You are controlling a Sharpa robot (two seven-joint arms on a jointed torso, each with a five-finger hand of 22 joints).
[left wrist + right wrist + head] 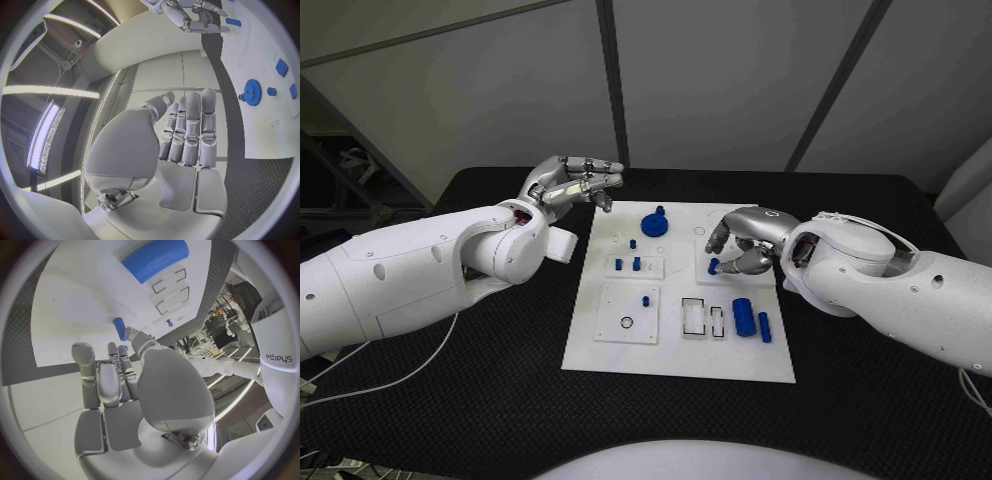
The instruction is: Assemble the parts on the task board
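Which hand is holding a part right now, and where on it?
Left hand holds nothing. Right hand touches a small blue peg at its top; a firm hold cannot be told.

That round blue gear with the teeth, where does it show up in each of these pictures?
Head view: the blue gear lies near the task board's far edge, between the two robot hands.
Left wrist view: the gear sits on the white board, beyond the left robot hand's fingertips.
Right wrist view: I cannot find it.
Shared landmark: the white task board.

lab: grey partition panels (pixel 733 80), black table (pixel 877 400)
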